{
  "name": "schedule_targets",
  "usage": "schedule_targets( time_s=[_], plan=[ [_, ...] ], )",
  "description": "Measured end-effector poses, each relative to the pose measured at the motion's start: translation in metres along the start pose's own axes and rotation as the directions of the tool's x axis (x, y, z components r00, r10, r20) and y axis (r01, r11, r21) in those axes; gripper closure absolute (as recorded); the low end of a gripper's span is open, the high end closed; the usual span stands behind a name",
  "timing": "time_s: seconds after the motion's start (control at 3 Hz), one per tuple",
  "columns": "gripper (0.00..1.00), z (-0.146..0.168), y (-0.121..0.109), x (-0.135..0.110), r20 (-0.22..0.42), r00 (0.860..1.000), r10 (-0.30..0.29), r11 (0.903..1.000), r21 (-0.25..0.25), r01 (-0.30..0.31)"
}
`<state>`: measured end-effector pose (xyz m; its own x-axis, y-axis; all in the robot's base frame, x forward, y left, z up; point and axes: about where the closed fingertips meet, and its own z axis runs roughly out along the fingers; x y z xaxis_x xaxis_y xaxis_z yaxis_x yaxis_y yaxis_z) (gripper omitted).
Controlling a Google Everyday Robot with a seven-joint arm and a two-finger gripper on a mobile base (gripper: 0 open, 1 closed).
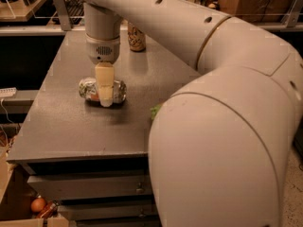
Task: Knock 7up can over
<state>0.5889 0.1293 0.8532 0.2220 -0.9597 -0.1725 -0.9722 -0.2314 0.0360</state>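
Note:
The 7up can [87,88], silver with a red spot, lies on its side on the grey table [71,131], left of centre. My gripper [106,97] hangs straight down from the white wrist [102,48] and reaches across the middle of the can, so it covers the can's centre. The gripper touches or nearly touches the can at table level. My large white arm [222,126] fills the right of the camera view.
An orange-brown patterned can [136,38] stands upright at the table's far edge, behind the gripper. A small green thing [155,111] shows beside my arm. Drawers [90,186] sit under the table. An orange ball [38,205] lies in a box at the lower left.

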Motion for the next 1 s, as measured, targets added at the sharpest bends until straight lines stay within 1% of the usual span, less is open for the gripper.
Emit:
schedule_targets(
  time_s=[0.33,0.67,1.0],
  plan=[
    [0.0,-0.01,0.002,0.009,0.066,0.997,0.033,0.9985,0.041,-0.036],
    [0.0,-0.033,0.016,0.033,0.198,0.978,0.062,0.9893,0.118,-0.086],
    [0.0,-0.081,0.018,0.09,0.342,0.934,0.102,0.9399,0.274,-0.203]
  ],
)
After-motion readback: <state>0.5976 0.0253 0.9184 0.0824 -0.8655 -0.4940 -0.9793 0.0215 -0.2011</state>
